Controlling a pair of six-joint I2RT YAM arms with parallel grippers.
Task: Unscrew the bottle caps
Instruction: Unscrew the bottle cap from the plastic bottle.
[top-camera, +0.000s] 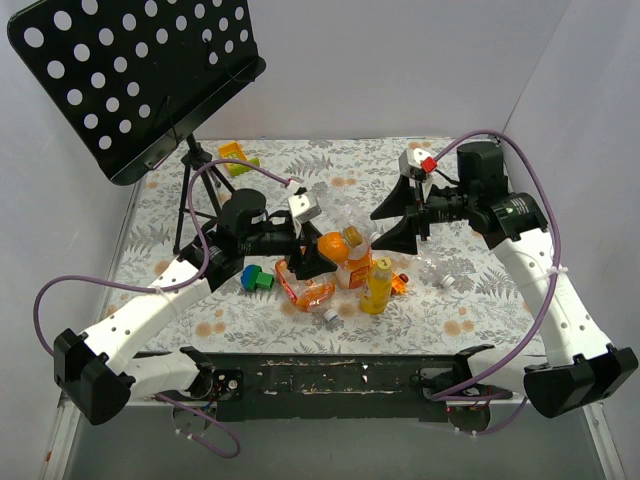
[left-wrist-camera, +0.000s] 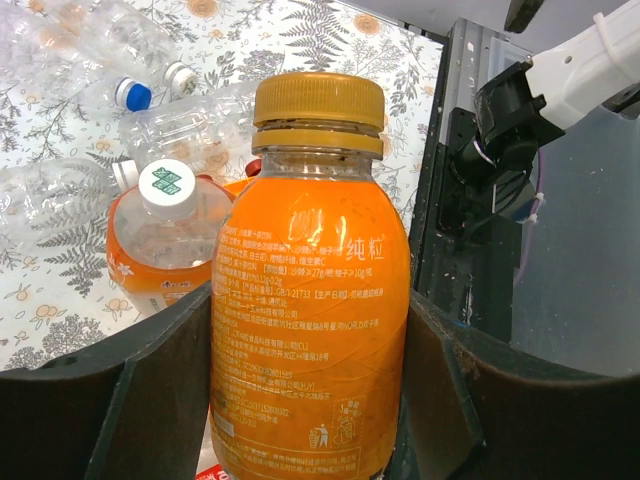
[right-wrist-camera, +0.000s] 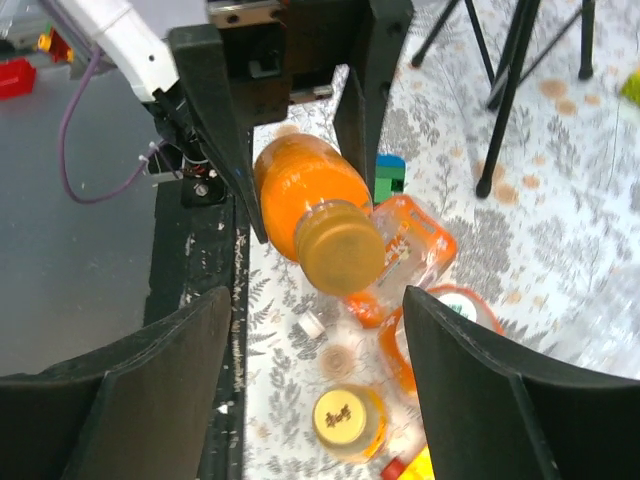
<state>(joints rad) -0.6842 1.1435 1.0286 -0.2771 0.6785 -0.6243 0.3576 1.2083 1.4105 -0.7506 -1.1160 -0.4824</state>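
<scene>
Fingers (left-wrist-camera: 160, 390) of the left end effector (left-wrist-camera: 310, 340) are clenched on the body of a clear plastic bottle full of orange juice (left-wrist-camera: 310, 250), one black pad on each side of its printed label. That bottle's ochre-yellow ribbed plastic screw cap (left-wrist-camera: 318, 105) sits on the neck above a matching ring, and in the right wrist view it faces the camera head-on. The right end effector (right-wrist-camera: 315, 305) stands spread wide and released, holding nothing; the ochre cap lies just beyond its tips, apart from both. On the leaf-patterned tabletop (top-camera: 480, 300) a second orange plastic bottle (left-wrist-camera: 150, 260) carries a white round cap with a green mark (left-wrist-camera: 165, 187), and a slim yellow bottle (top-camera: 376, 290) stands upright with a yellow cap (right-wrist-camera: 340, 418) on it. A small white cap (right-wrist-camera: 312, 323) sits on the neck of a clear bottle with an orange label lying close by, and crumpled clear bottles (left-wrist-camera: 60, 190), one with a blue cap (left-wrist-camera: 132, 93), lie farther back.
</scene>
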